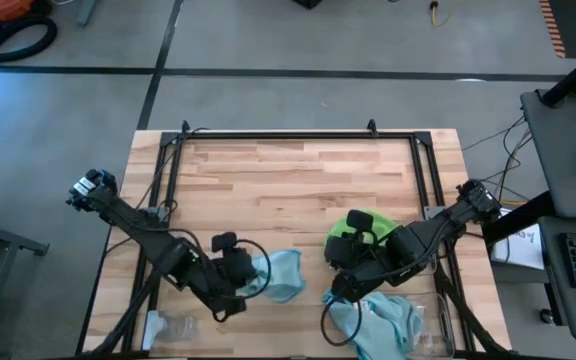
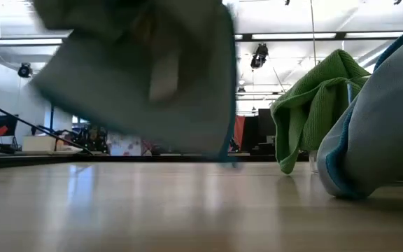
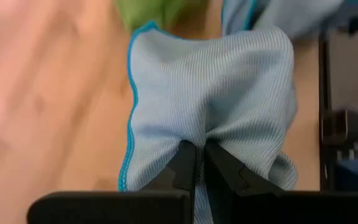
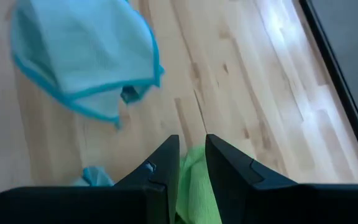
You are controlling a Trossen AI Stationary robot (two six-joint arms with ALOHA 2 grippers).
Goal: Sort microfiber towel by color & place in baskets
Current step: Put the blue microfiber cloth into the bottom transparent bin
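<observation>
The left end effector (image 3: 196,163) is pinching a pale blue microfiber towel (image 3: 216,99), its two dark angular fingers pressed together on a gathered fold of the finely ribbed cloth. The towel is bunching into soft pleats at the grip and fanning out beyond the fingertips, edged with a brighter turquoise stitched hem. In the low view it is hanging clear of the pale planked wooden worktop (image 1: 298,180).

The right end effector (image 4: 191,163) is gripping a lime green towel (image 4: 197,186) between its narrowly parted fingers; the green cloth is crumpling into a rounded mound (image 1: 353,232) directly under them. Beyond its fingertips, the blue towel held by the other arm is showing as a loose, curved sheet.

Another blue towel (image 1: 383,320) is lying rumpled just beside the right end effector, draping over the rim of a clear, round-cornered plastic basket (image 1: 440,325). A second clear basket (image 1: 173,327) is sitting near the left end effector.
</observation>
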